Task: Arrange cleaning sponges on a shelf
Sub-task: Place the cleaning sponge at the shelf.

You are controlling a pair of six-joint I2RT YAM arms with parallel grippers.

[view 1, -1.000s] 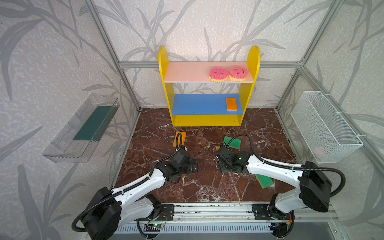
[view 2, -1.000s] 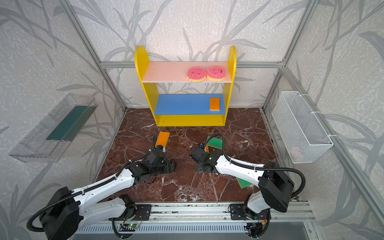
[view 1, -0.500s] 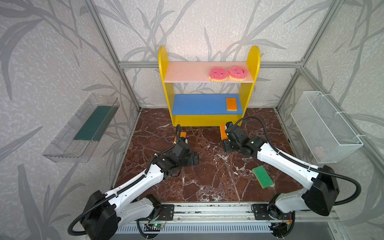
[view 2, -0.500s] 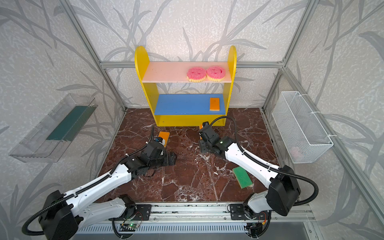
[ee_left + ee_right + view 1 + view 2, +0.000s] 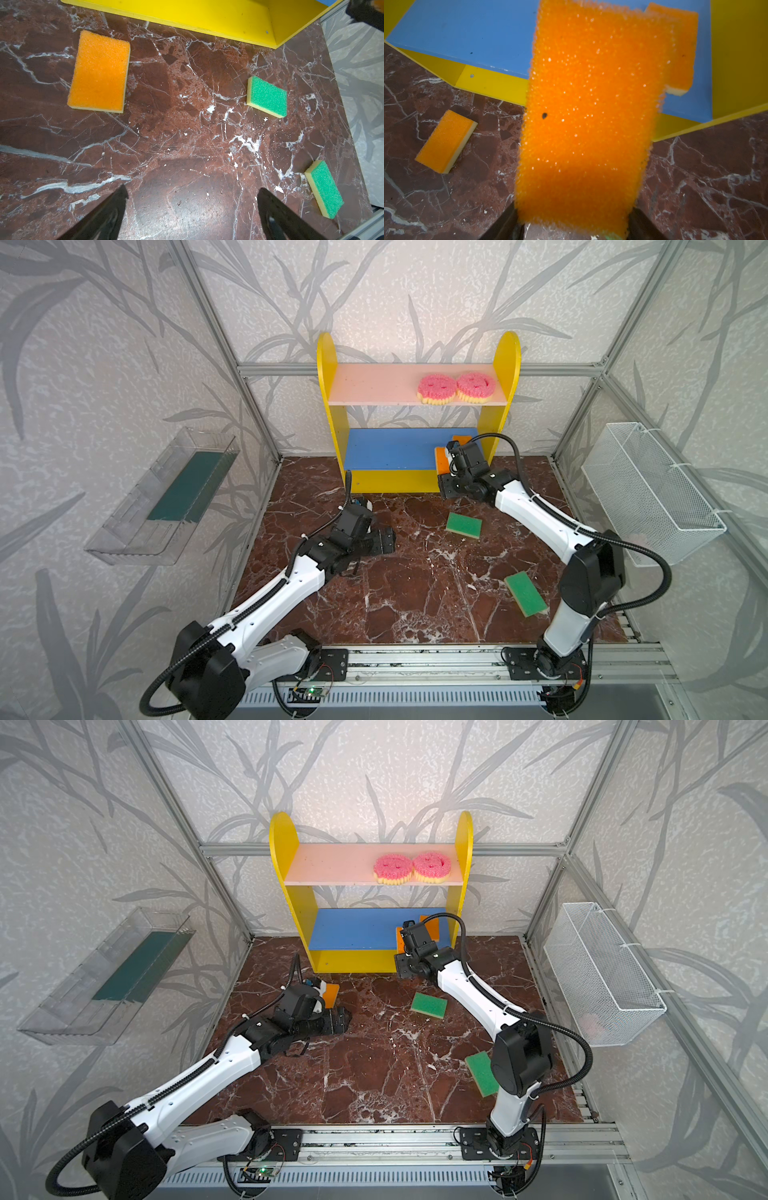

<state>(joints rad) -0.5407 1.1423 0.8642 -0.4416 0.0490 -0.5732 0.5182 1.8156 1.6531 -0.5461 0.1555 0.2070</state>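
Observation:
The shelf (image 5: 326,406) stands at the back, yellow-sided. Two pink smiley sponges (image 5: 436,388) (image 5: 476,386) lie on its pale pink upper board. One orange sponge (image 5: 681,52) rests on the blue board (image 5: 386,448) at its right end. My right gripper (image 5: 574,209) is part open around another orange sponge (image 5: 587,104), held over the blue board's front right edge. A third orange sponge (image 5: 99,71) lies on the floor before the shelf. Two green sponges (image 5: 464,525) (image 5: 525,594) lie on the floor. My left gripper (image 5: 192,190) is open and empty above bare floor, near the floor's orange sponge.
A clear tray with a dark green liner (image 5: 166,497) hangs on the left wall. A white wire basket (image 5: 648,489) hangs on the right wall. Aluminium posts frame the cell, and a rail (image 5: 415,659) runs along the front edge of the marble floor.
My right arm has carried the orange sponge from mid-floor up to the shelf's blue board. My left arm has risen and moved slightly towards the shelf, gripper still open.

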